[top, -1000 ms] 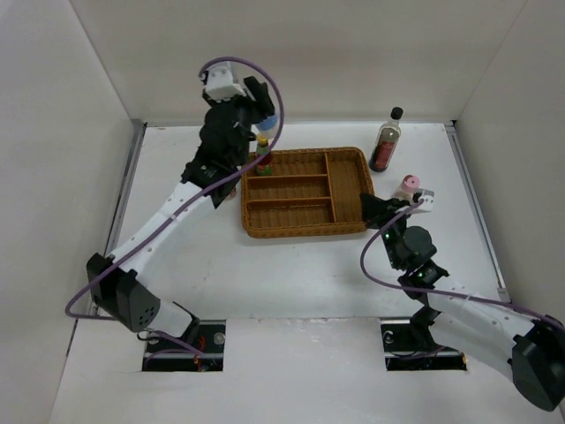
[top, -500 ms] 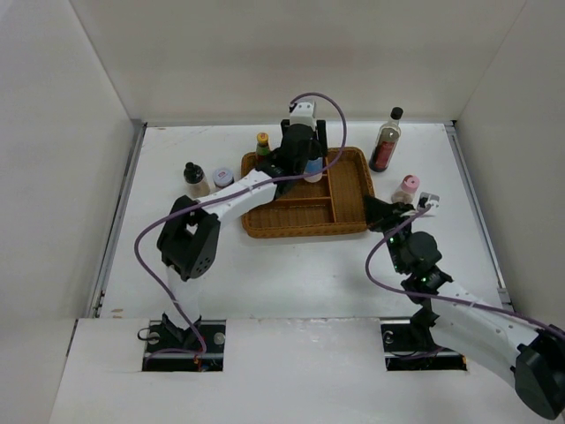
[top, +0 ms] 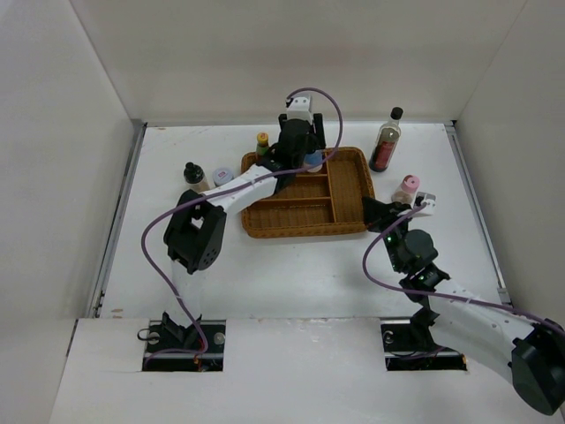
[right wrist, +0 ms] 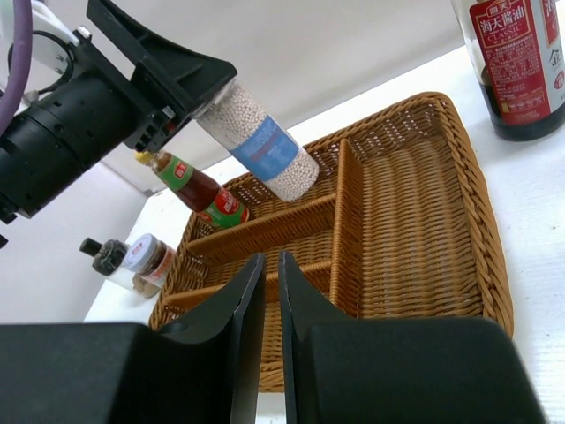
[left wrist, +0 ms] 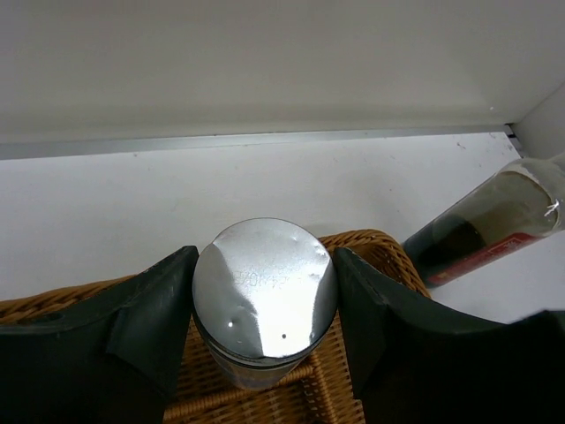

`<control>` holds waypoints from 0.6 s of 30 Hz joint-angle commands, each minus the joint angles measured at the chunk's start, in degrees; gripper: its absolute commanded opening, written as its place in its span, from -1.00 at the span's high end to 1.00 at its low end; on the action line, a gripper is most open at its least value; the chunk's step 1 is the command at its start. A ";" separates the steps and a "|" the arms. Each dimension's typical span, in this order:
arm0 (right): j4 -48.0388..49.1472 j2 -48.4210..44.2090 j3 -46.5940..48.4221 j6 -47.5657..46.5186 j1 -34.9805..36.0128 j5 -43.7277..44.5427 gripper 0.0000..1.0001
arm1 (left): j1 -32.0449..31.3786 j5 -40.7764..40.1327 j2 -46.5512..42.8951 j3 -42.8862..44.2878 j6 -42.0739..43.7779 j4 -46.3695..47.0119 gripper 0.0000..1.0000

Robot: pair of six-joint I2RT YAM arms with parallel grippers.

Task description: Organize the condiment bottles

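Fingers (left wrist: pixel 150 318) of my left gripper (left wrist: pixel 265 309) clamp the silver-lidded jar (left wrist: pixel 263 287). That wrist camera shows only its dented lid above the wicker tray (left wrist: pixel 375 252). My right wrist camera shows its blue label and pale beads, tilted over the tray's far slot. My right gripper (right wrist: pixel 271 336) is nearly closed and empty.

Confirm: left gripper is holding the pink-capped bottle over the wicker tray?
No. The left gripper holds the silver-lidded blue-label jar over the wicker tray, as the right wrist view shows. The pink-capped bottle stands outside the tray.
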 commanded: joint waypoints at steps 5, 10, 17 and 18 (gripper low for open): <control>3.43 -0.59 0.46 0.40 -0.64 -0.32 0.62 | 0.29 1.37 1.58 5.31 0.55 9.16 0.43; 3.43 -0.33 0.46 0.49 -0.73 -0.50 0.62 | 0.73 0.67 3.96 4.61 0.73 11.26 0.43; 3.43 -0.94 0.29 0.49 -0.73 -0.41 0.59 | 0.30 -0.30 5.89 1.80 2.83 13.82 0.36; 3.43 -0.94 0.29 0.49 -0.73 -0.41 0.59 | 0.03 -0.38 5.89 1.01 2.84 14.26 0.30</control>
